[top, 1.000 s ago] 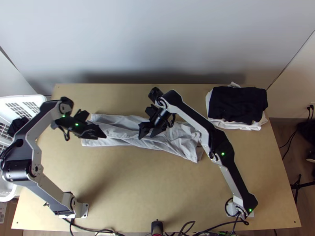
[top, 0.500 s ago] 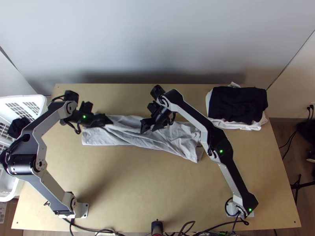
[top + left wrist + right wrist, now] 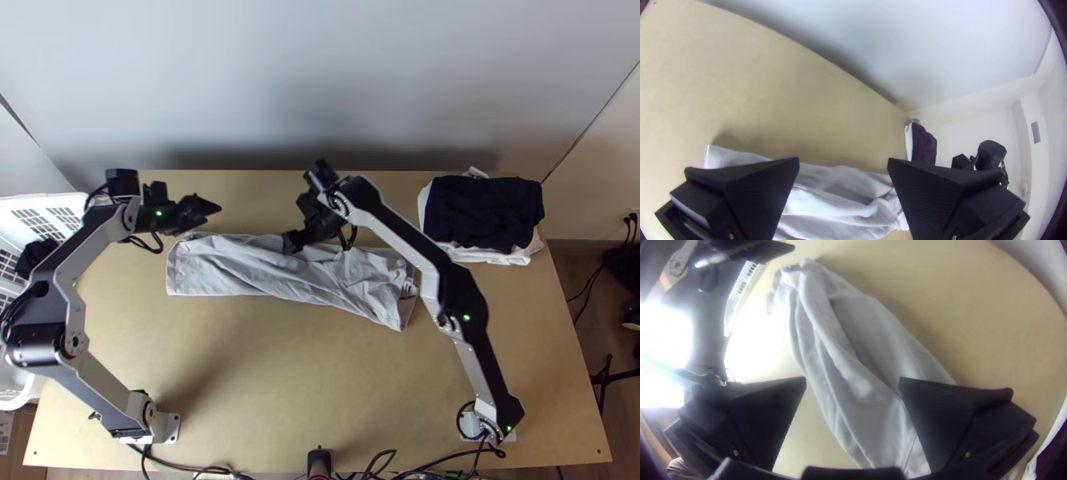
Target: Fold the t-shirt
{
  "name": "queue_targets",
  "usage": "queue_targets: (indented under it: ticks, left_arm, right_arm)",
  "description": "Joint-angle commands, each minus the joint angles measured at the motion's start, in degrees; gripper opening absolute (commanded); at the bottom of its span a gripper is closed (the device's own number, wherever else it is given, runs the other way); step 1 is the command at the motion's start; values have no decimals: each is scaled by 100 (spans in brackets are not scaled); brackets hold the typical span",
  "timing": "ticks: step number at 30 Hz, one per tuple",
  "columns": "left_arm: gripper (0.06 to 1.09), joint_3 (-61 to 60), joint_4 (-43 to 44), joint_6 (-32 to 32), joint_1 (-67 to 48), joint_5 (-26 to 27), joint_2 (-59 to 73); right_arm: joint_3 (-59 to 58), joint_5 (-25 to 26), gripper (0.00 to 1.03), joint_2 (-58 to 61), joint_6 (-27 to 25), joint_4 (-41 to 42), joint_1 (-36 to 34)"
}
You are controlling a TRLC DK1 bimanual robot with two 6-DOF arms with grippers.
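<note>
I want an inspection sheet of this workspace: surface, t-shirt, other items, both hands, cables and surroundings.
Surface: light wooden table, supporting both arms.
Job's things: grey t-shirt lies in a long strip, side to side, with wrinkles and overlapping layers.
Clutter: black cloth on white cloth, stacked at the far right.
Left hand: open, near the shirt's far-left end, gripping nothing.
Right hand: open, around the shirt's middle, gripping nothing.
Cables: black cables run along the table's near edge; others hang at the right, beyond the table.
Surroundings: pale wall behind; white plastic basket at left, dark cloth in it.
</note>
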Motion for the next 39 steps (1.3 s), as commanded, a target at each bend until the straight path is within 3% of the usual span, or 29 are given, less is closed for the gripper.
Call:
queue_targets:
  ticks: [1,4,7,14,26,33,39]
  left_arm:
    - [102,-62,165,-330,365,194,-440]
    - [102,-71,-319,-84,699,440,-510]
    - [102,-27,-1083,514,972,396,-580]
    - [102,-220,-1725,1322,1490,-535,-615]
    - [102,-238,-2586,1797,1508,-1098,79]
    - [102,-238,-2744,2105,1526,-878,140]
    - [102,-308,-2938,2122,1649,247,149]
  right_arm:
    - [230,146,97,-594,61,458,121]
    - [485,-381,97,-304,465,449,139]
    - [458,-425,97,-164,483,361,174]
    - [476,-1014,97,320,764,352,174]
    - [80,-1322,97,785,1036,176,104]
    - [36,-1374,97,1005,1019,124,16]
    - [45,-1366,97,1128,992,133,-54]
